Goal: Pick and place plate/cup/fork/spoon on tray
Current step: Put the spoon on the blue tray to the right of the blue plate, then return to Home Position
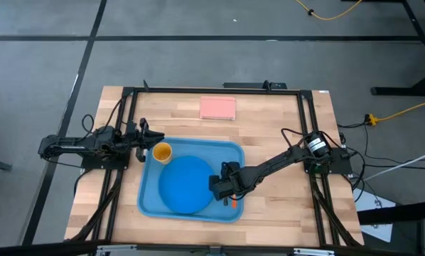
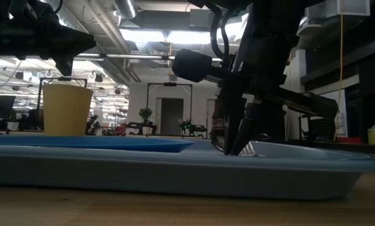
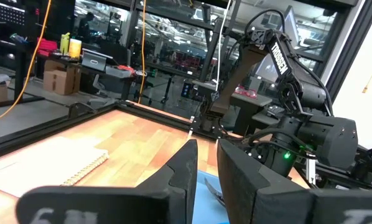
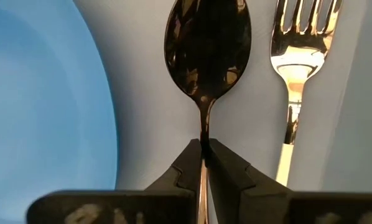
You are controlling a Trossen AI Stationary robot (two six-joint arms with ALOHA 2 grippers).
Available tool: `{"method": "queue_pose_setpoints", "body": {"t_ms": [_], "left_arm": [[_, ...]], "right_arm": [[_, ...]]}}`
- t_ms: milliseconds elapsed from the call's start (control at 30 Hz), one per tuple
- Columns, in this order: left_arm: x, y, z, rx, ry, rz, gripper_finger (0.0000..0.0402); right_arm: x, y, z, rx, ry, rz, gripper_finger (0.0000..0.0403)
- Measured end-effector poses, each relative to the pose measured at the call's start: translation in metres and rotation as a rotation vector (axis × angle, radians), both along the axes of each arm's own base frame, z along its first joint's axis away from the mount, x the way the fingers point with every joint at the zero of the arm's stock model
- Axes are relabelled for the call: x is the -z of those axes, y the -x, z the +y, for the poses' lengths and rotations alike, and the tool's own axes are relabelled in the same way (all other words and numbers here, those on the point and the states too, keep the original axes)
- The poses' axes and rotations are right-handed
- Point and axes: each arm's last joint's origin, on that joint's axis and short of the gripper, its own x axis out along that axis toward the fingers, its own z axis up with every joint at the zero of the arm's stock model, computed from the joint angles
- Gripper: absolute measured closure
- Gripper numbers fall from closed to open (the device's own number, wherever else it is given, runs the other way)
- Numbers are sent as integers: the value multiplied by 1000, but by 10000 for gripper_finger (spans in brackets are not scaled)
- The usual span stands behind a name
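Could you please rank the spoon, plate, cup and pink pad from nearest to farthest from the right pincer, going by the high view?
From the right pincer:
1. The spoon, pinched in the pincer, on the tray.
2. The plate, just beside it, mid-tray.
3. The cup, in the tray's far-left corner.
4. The pink pad, off the tray near the far edge.

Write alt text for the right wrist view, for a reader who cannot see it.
The right gripper is shut on the thin handle of the dark spoon, whose bowl lies on the light-blue tray. The fork lies alongside it on the tray, tines pointing the same way, and the darker blue plate curves in on the spoon's other side.
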Motion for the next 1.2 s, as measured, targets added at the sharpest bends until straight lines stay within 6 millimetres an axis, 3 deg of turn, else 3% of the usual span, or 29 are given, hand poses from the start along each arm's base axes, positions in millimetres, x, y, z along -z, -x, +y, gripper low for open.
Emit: {"method": "queue_pose_setpoints", "body": {"t_ms": [500,800,1200], "left_arm": [[0,0,0,0,0,0,347],[0,0,0,0,0,0,347],[0,0,0,0,0,0,347]], "right_arm": [[0,0,0,0,2,0,375],[0,-1,0,-46,12,-4,306],[-1,-2,1,-44,8,-10,301]]}}
